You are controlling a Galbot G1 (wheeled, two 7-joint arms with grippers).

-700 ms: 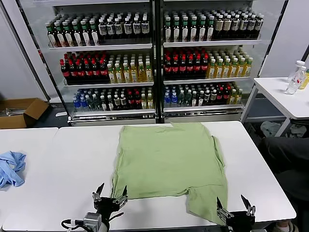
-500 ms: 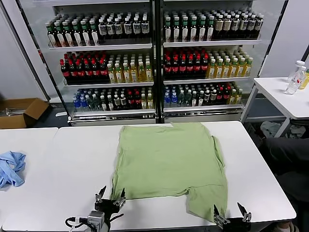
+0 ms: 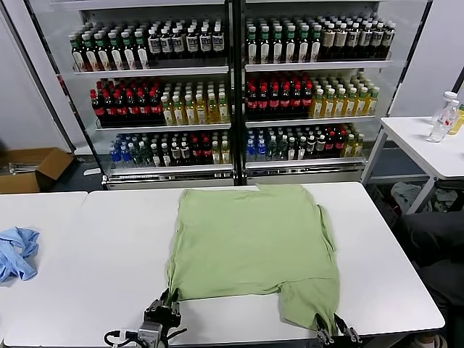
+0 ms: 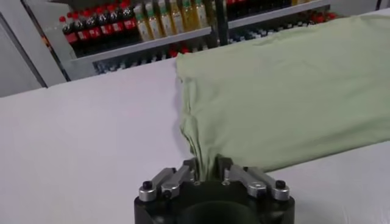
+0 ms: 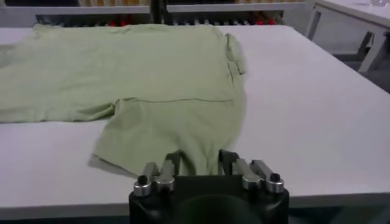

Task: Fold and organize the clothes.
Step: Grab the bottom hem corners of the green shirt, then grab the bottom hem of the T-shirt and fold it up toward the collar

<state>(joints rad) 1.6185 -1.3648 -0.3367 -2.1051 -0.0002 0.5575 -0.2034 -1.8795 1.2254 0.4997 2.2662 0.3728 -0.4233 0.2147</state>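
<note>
So my left gripper (image 4: 207, 172) was down at about 7 o'clock on the white table (image 3: 101, 239), fingers (image 4: 183, 173) pinched on the near-left corner of the green shirt (image 3: 254, 246). From the wrist camera you could see the cloth bunched into a little ridge running right into the gap between them. In the head view that gripper (image 3: 168, 308) sat right at the shirt's hem corner.

My right gripper (image 5: 199, 163) was at roughly 5 o'clock, at the near edge of the table, clamped on the lower tip of the shirt (image 5: 152, 91) where a flap hung down toward me. In the head view it (image 3: 328, 333) was barely poking into the bottom of the shot.

The shirt itself was lying flat in the middle of the table, plain side up, spreading out toward 12 o'clock, nearly to the far edge.

Way over at 9 o'clock a crumpled blue cloth (image 3: 16, 251) sat on the neighbouring table. Behind everything, at 12, were drink fridges (image 3: 232, 87) full of bottles, with a cardboard box (image 3: 32, 168) on the floor at 10.
</note>
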